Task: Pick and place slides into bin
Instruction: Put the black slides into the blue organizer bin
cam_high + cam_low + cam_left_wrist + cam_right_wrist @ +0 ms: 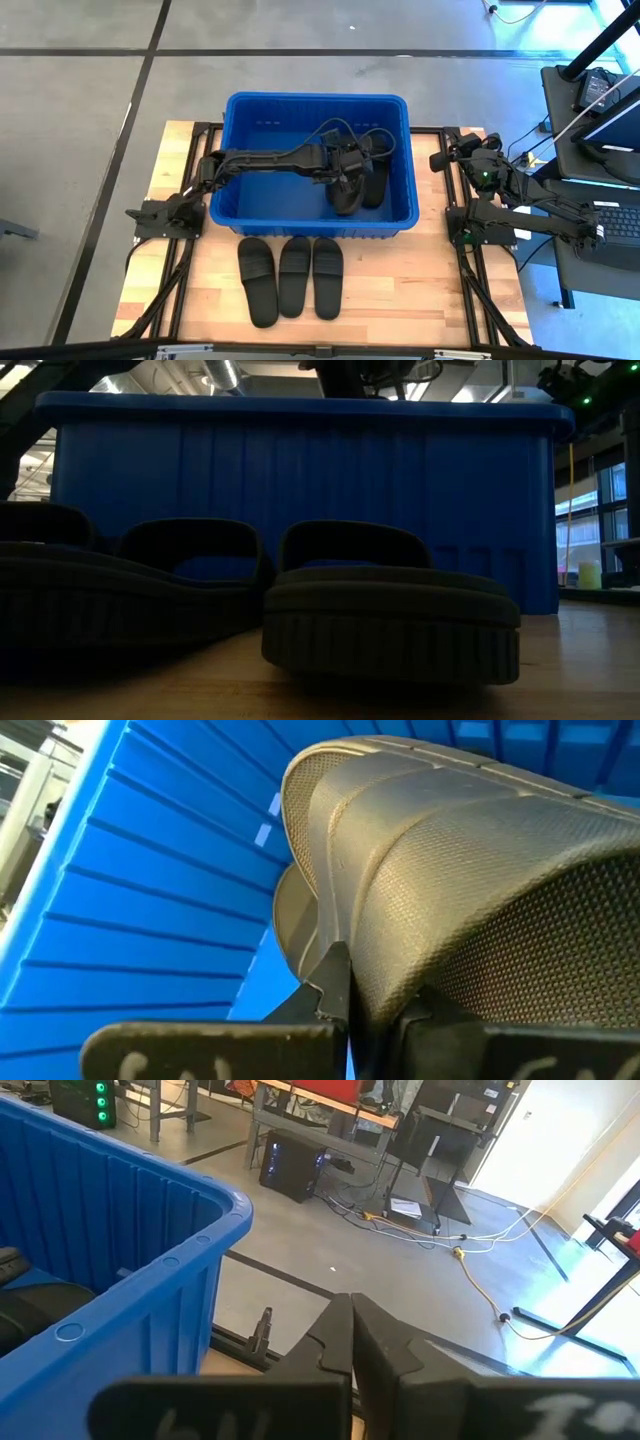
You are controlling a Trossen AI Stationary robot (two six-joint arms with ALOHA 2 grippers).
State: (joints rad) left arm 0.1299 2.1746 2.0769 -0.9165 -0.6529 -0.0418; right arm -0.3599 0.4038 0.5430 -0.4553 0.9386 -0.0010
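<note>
Black slide (347, 190) lengthwise front-to-back in bin (232, 150)

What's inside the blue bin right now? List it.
Inside the bin: black slides lying at its right end, with the left gripper shut on a slide above them. The arm covers part of them, so their count is unclear. Three more remain outside.

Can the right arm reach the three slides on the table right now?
Probably yes. The right pincer waits shut beside the bin, holding nothing, and the three slides lie uncovered in front of the bin.
</note>
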